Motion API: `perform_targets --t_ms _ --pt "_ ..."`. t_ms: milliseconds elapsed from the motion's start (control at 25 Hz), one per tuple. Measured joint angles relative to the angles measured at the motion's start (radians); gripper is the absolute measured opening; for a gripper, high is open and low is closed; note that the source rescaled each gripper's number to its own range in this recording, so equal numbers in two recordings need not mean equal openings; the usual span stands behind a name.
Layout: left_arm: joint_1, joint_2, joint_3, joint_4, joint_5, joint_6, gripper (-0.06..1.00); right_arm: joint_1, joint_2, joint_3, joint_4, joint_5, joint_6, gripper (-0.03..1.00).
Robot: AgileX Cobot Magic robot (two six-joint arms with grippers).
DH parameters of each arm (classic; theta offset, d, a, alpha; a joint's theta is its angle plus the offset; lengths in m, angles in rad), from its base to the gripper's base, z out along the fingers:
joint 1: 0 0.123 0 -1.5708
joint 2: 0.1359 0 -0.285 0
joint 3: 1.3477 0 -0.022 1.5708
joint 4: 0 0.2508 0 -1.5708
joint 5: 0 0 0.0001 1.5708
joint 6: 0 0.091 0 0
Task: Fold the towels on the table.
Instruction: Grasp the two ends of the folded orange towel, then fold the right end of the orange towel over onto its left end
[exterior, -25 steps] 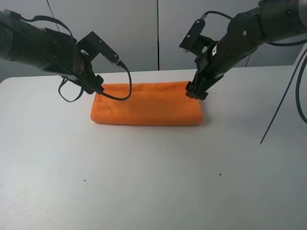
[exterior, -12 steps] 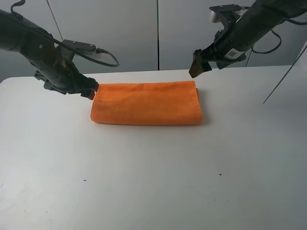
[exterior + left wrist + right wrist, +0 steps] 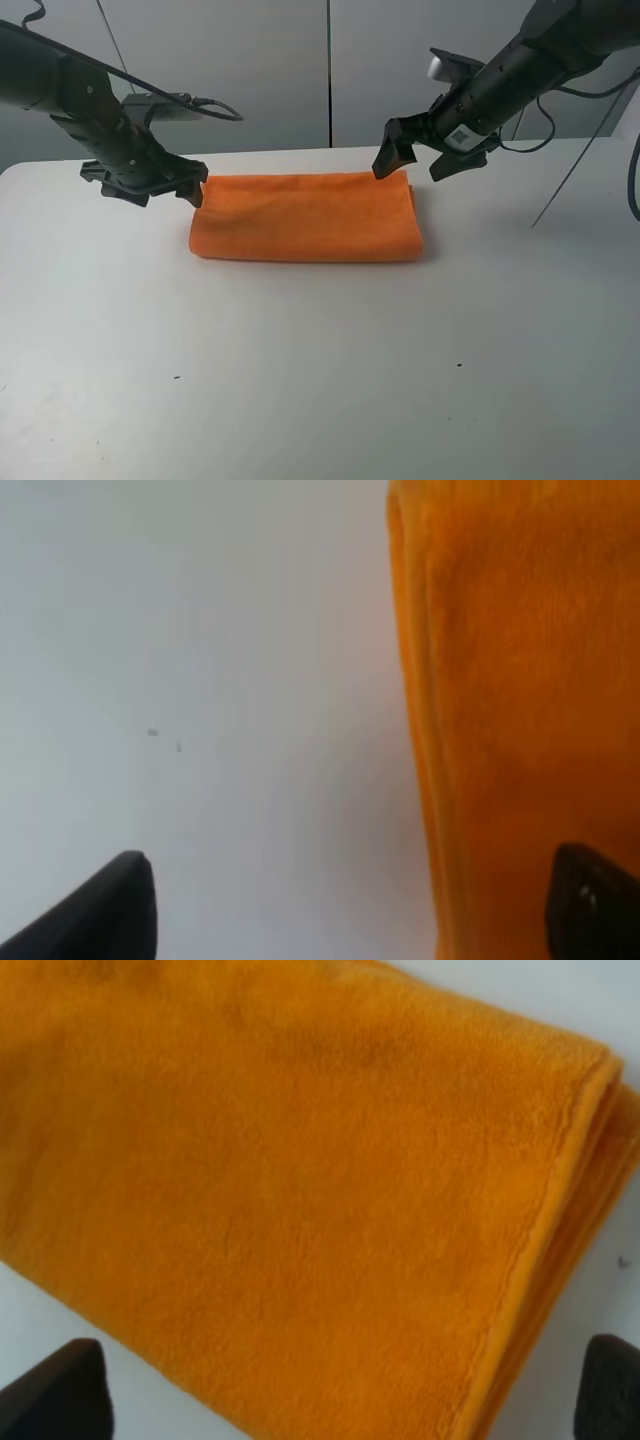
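White table (image 3: 300,400) fills the view, with wide open surface in front of the cloth and at both sides. Orange towel (image 3: 305,215), folded into a long rectangle, lies toward the far middle, layered edges at its right end. Left gripper (image 3: 150,190) hovers released, straddling the towel's left edge. Right gripper (image 3: 420,160), jaws also apart, hangs above the far right corner.

A robotics lab is being suggested: a white counter (image 3: 300,380) is being reached over by cabled black arms (image 3: 60,85), and plain grey wall panels (image 3: 230,70) are being seen beyond the right claw (image 3: 410,168).
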Motion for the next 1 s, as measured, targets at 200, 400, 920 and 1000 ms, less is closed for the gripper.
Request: perform_targets --t_ms 200,400,920,1000 --pt "0.0 0.06 -0.012 -0.043 -0.003 0.019 1.0 -0.013 0.027 -0.002 0.025 -0.002 0.004 1.0" --pt "0.0 0.115 -0.012 -0.065 -0.006 0.031 1.0 -0.029 0.051 -0.001 0.037 -0.013 0.004 1.0" --pt "0.0 0.124 -0.015 -0.067 -0.002 0.037 1.0 -0.05 0.157 -0.001 0.126 -0.062 -0.002 1.0" --pt "0.0 0.124 -0.015 -0.065 -0.002 0.037 1.0 -0.05 0.162 -0.001 0.135 -0.075 -0.002 1.0"
